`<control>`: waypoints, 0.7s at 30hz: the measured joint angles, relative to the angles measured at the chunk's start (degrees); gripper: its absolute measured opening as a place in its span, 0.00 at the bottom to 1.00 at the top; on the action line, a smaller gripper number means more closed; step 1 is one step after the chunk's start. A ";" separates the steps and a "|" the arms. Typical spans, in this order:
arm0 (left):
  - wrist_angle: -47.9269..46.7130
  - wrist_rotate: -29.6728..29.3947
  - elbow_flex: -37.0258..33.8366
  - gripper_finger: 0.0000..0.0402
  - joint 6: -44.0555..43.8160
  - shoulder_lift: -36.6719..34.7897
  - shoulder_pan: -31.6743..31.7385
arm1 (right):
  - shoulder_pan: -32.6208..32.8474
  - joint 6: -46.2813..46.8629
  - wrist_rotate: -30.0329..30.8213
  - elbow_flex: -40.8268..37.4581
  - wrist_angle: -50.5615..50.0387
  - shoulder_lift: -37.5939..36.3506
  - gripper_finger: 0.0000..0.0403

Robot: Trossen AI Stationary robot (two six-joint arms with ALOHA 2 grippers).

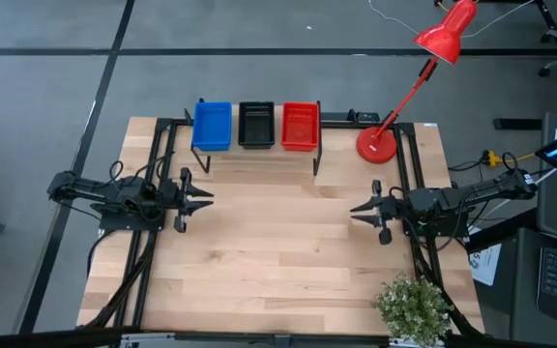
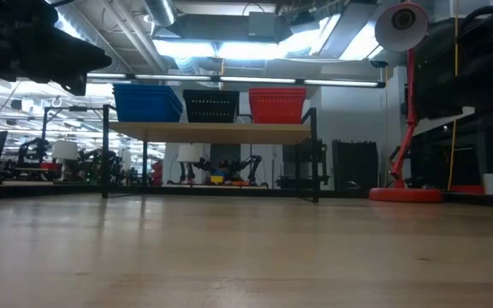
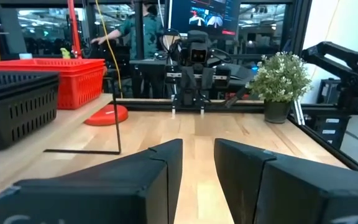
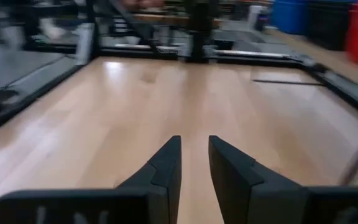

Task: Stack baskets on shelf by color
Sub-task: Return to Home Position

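Note:
The baskets stand on the shelf (image 1: 259,155) at the table's far side in three stacks: blue (image 1: 212,126) on the left, black (image 1: 256,124) in the middle, red (image 1: 300,126) on the right. In the low view the blue (image 2: 147,103), black (image 2: 210,106) and red (image 2: 277,105) stacks rest by their bottoms on the plank (image 2: 208,132). My left gripper (image 1: 209,196) is open and empty over the table's left side. My right gripper (image 1: 354,212) is open and empty over the right side. Neither is far from the shelf.
A red desk lamp (image 1: 377,143) stands at the table's far right corner, its head (image 1: 447,31) reaching beyond the table. A small potted plant (image 1: 412,307) sits at the near right corner. Bare wood (image 1: 278,251) lies between the grippers.

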 joint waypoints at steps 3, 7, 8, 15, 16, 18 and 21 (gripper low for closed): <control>0.00 -0.01 0.00 0.21 0.20 0.00 0.00 | -0.01 -1.29 -5.88 0.00 0.07 0.00 0.20; -0.02 -0.02 0.00 0.21 0.20 0.00 0.00 | -0.01 -2.95 -7.79 0.00 0.21 0.00 0.20; -0.02 -0.02 0.00 0.21 0.20 0.00 0.00 | -0.01 -2.97 -7.35 0.00 0.71 0.00 0.20; -0.06 -0.02 0.00 0.21 0.20 0.00 0.00 | -0.01 3.80 -7.29 0.00 3.19 -0.08 0.20; -0.07 -0.03 0.00 0.21 0.20 0.00 0.00 | -0.01 5.07 -7.24 0.00 4.15 -0.45 0.20; -0.07 -0.04 0.00 0.21 0.20 0.00 0.00 | -0.01 6.52 -7.16 0.00 5.82 -1.42 0.20; -0.07 -0.04 0.00 0.21 0.22 0.00 0.00 | -0.01 5.86 -7.16 0.00 8.61 -4.29 0.20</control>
